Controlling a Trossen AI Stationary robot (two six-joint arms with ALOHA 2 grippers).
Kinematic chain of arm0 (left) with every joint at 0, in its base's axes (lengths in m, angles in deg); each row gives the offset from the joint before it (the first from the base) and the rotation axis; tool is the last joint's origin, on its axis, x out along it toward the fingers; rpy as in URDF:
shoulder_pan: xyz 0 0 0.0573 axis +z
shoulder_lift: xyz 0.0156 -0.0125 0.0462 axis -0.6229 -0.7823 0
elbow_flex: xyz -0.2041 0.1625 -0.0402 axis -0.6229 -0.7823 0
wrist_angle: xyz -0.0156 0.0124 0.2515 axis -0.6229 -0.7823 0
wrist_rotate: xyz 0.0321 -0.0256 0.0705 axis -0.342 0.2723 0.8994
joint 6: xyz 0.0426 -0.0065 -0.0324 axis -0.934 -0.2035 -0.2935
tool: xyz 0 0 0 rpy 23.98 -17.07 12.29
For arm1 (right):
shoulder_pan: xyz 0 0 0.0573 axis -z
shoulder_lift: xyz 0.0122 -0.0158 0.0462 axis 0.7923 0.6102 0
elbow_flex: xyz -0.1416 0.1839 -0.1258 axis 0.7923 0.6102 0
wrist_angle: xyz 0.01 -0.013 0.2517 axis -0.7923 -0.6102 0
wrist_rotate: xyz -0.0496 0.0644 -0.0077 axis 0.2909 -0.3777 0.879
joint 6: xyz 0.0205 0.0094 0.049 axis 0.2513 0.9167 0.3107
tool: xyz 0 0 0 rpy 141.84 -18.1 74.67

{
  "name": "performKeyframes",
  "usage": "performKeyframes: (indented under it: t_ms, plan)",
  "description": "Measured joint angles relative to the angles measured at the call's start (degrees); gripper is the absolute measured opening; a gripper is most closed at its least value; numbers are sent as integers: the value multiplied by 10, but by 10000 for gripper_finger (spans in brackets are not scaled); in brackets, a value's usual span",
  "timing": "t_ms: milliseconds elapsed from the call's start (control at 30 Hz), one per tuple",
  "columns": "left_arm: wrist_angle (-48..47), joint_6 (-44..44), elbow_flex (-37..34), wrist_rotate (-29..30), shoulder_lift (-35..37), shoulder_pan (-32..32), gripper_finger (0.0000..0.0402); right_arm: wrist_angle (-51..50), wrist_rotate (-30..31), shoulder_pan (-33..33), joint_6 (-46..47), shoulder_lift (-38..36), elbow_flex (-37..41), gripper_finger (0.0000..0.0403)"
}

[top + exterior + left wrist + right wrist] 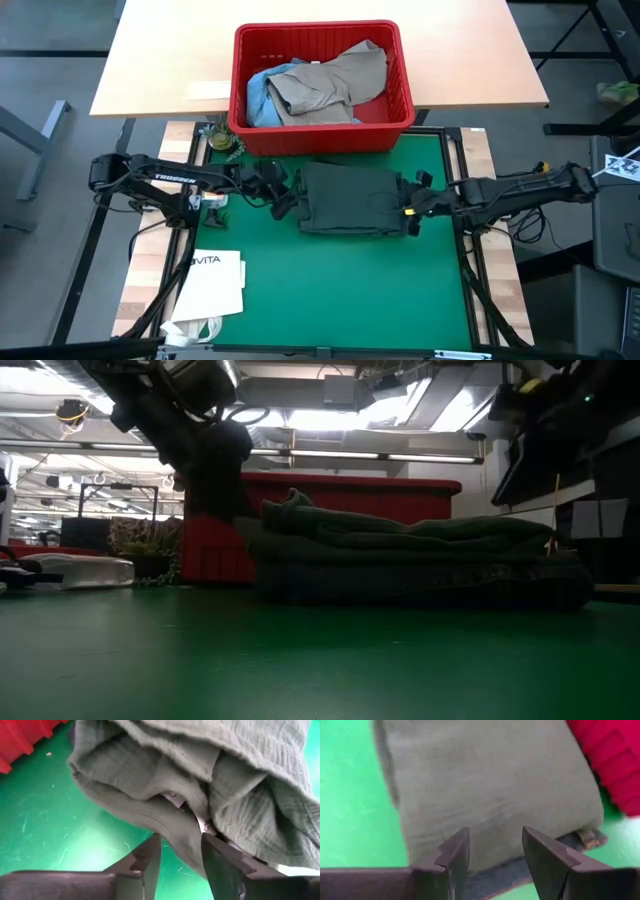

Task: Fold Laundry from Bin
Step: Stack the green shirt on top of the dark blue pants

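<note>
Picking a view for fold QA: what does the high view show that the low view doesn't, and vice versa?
High view only: the bin's contents, a khaki garment over light blue denim; the white VITA bag; the left tool and right tool at opposite ends of the folded green shirt. Low view only: the stacked folds along the shirt's edge, over a darker layer. Both: shirt, bin wall, green mat.
</note>
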Motion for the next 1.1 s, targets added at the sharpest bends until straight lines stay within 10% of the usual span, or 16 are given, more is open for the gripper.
performKeyframes:
  t_ms: [900,1100]
  plan:
    - [-3,0,0,-1,0,-2,157,44,-169,180,-47,108,1,181]
    - [-3,0,0,-1,0,-2,157,46,-148,180,-54,111,1,114]
